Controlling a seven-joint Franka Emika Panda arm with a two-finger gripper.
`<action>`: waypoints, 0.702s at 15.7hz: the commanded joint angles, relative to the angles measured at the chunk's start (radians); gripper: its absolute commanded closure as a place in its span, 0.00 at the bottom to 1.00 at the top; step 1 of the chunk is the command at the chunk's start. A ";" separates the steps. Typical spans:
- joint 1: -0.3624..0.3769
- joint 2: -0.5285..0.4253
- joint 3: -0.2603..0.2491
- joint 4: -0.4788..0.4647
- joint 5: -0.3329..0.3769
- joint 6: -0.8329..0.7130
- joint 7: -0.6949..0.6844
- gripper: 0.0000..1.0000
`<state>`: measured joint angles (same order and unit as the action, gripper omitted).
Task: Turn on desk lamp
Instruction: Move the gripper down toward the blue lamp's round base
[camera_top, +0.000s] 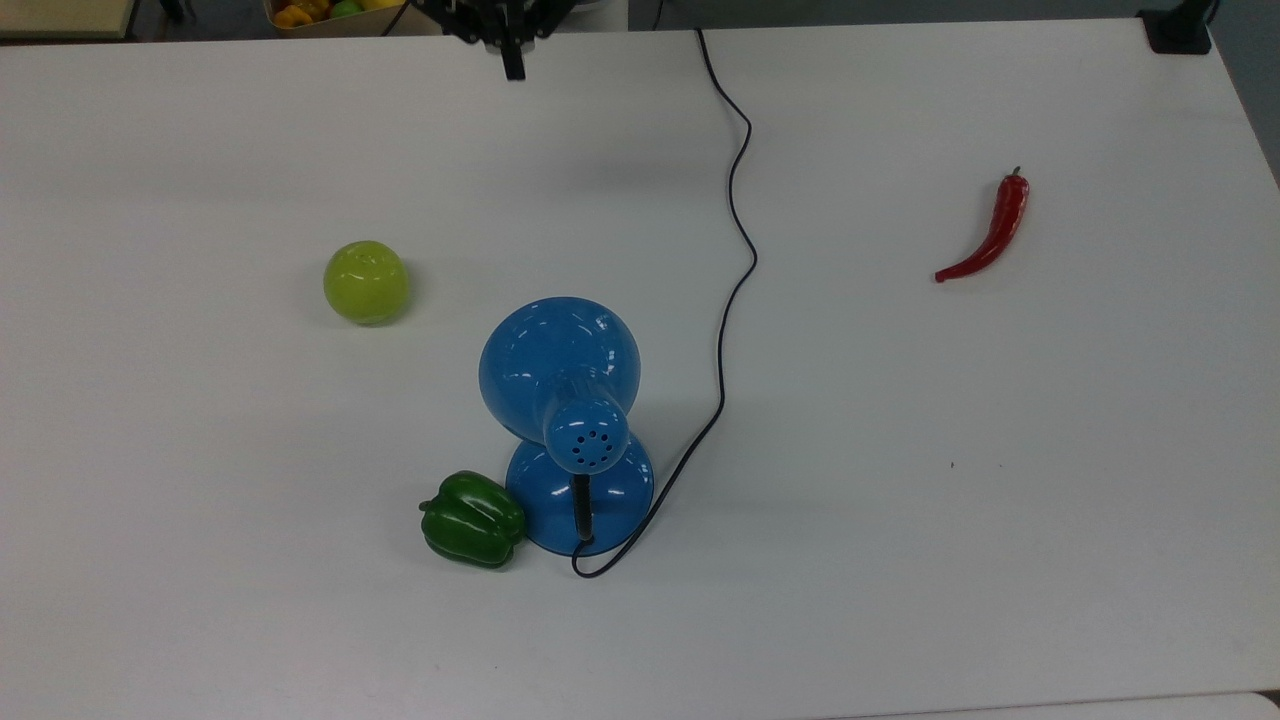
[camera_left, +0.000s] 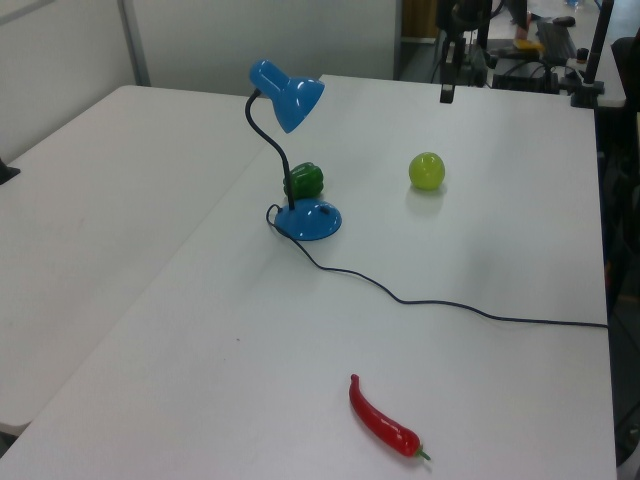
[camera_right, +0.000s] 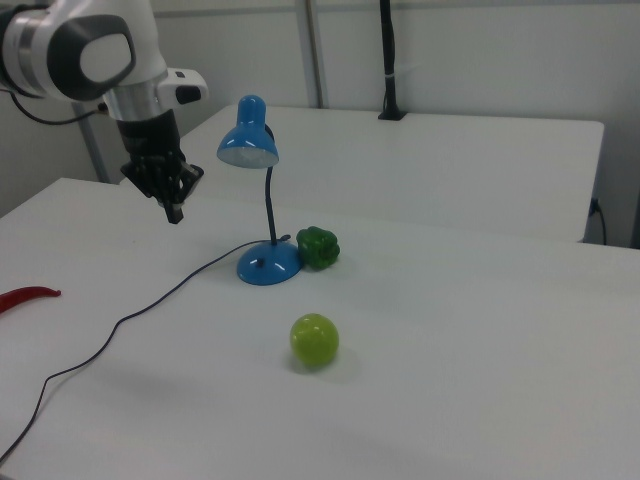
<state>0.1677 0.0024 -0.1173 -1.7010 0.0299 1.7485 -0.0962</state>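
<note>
The desk lamp is glossy blue and stands near the middle of the white table, its dome shade over a round base. In the left view the desk lamp arches on a black neck, and in the right view the lamp shows no glow in its shade. A thin black cord runs from the base to the table's far edge. My gripper hangs over the far edge, well away from the lamp, shut with nothing held. In the right view the gripper points down to the lamp's left.
A green bell pepper touches the lamp base on the top view's left. A yellow-green apple lies further left, and a red chili lies at the right. A box of fruit stands beyond the far edge.
</note>
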 joint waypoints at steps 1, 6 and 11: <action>0.009 -0.004 -0.007 -0.087 0.018 0.152 -0.019 1.00; 0.010 0.050 -0.005 -0.120 0.018 0.322 -0.017 1.00; 0.015 0.076 -0.002 -0.213 0.016 0.552 -0.007 1.00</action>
<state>0.1710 0.0864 -0.1173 -1.8283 0.0300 2.1535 -0.0962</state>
